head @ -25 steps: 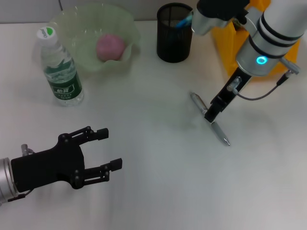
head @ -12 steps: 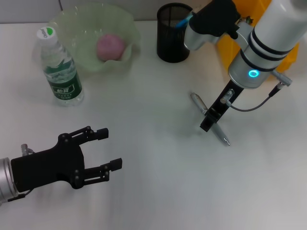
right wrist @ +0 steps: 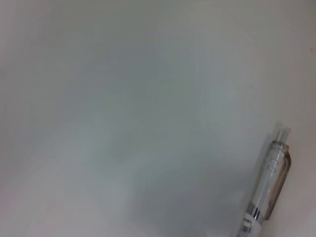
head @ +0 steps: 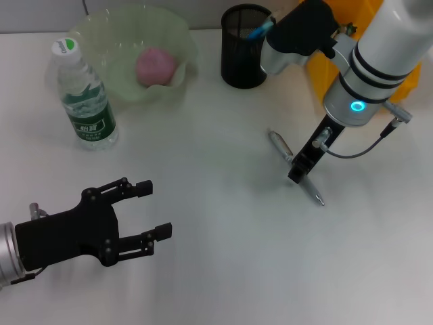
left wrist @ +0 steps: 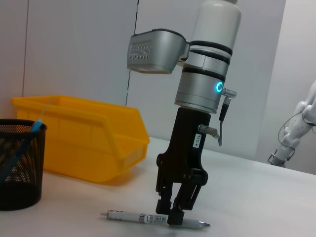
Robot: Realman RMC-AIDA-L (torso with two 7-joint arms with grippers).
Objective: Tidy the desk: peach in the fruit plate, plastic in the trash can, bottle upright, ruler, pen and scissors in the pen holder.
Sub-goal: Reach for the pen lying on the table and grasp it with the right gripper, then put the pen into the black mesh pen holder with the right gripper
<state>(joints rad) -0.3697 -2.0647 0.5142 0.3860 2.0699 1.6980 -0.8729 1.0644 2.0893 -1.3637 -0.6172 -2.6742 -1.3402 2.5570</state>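
Right gripper (head: 298, 170) being lowered onto the pen (head: 295, 166) lying on the tabletop (head: 223, 230), jaws straddling its barrel, barrel label unreadable, left gripper (head: 153, 210) being held released nearby.

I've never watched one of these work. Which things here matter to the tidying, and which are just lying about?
Part of the job: pen under the right gripper, black pen holder, peach in the fruit plate, upright bottle.
Lying about: yellow bin; the left gripper, open and idle.

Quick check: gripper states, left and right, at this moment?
Left gripper: open, empty, resting low over the desk.
Right gripper: fingers down around the pen lying on the desk; cannot tell if clamped.
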